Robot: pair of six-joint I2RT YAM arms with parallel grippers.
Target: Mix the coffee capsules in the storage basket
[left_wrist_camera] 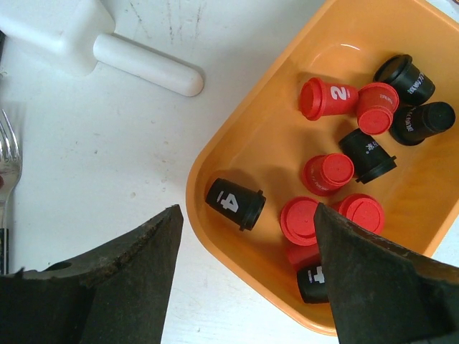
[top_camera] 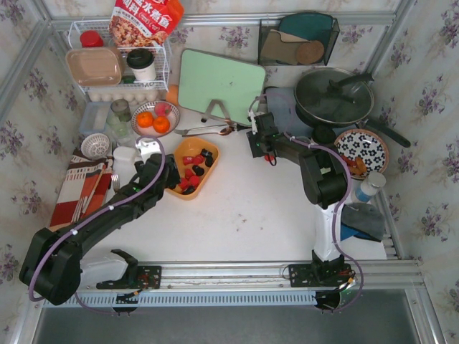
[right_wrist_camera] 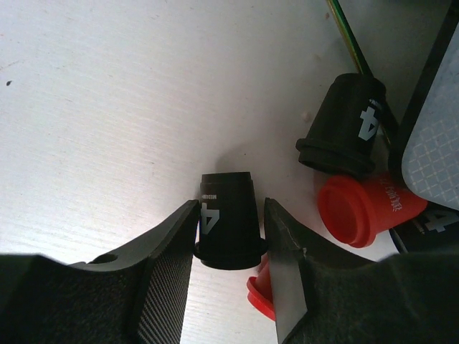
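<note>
Plainly kept everything on the white table (top_camera: 244, 215) within reach of both arms. Set the storage basket (top_camera: 185, 148) left of centre, holding a jumble of red and black coffee capsules (left_wrist_camera: 328, 172). Hung the left gripper (left_wrist_camera: 247, 211) over its near rim, jaws spread wide and empty, likely ready to stir. Lowered the right gripper (right_wrist_camera: 231, 208) among stray capsules (right_wrist_camera: 344, 129) lying outside the basket near the green board (top_camera: 219, 82), pads open around a black capsule (right_wrist_camera: 228, 193) marked 4, probably bound for the basket.
</note>
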